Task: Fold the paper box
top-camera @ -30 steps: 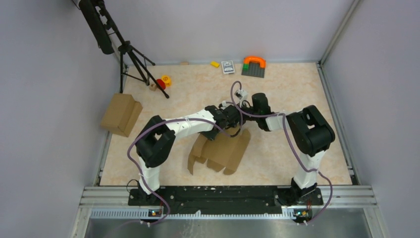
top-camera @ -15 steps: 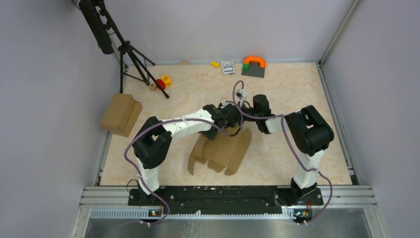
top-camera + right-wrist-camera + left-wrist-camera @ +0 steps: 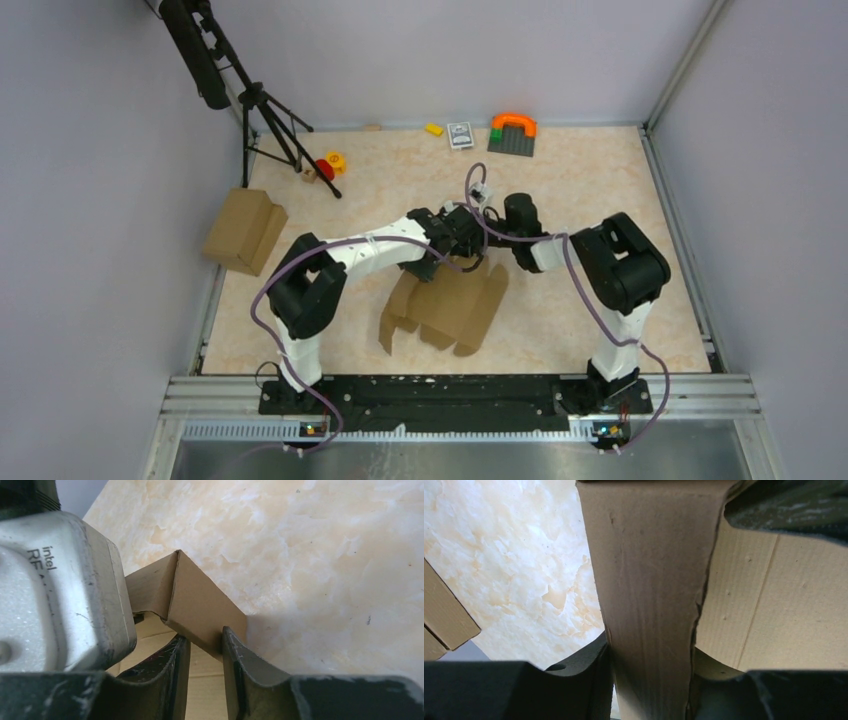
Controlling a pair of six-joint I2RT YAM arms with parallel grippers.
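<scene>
The paper box point(image 3: 455, 305) is a brown cardboard sheet with several flaps, part folded, lying mid-table. Both wrists meet over its far edge. In the left wrist view a raised strip of the paper box point(image 3: 649, 570) runs up between the fingers of my left gripper point(image 3: 649, 645), which is shut on it with both pads touching. In the right wrist view my right gripper point(image 3: 205, 637) straddles a creased corner flap of the paper box point(image 3: 195, 600); both fingertips are closing on it, a narrow gap between them. The left arm's grey camera housing point(image 3: 55, 590) sits close on the left.
A bulkier brown carton point(image 3: 243, 230) leans at the table's left edge. A black tripod point(image 3: 270, 120) stands at the back left beside red and yellow toys point(image 3: 328, 165). Along the back wall lie a yellow brick point(image 3: 434, 129), a card pack point(image 3: 460, 134) and an orange arch point(image 3: 512, 124).
The right gripper's jaws have narrowed onto the corner flap. The right wrist has shifted slightly left, and the box lies where it was.
</scene>
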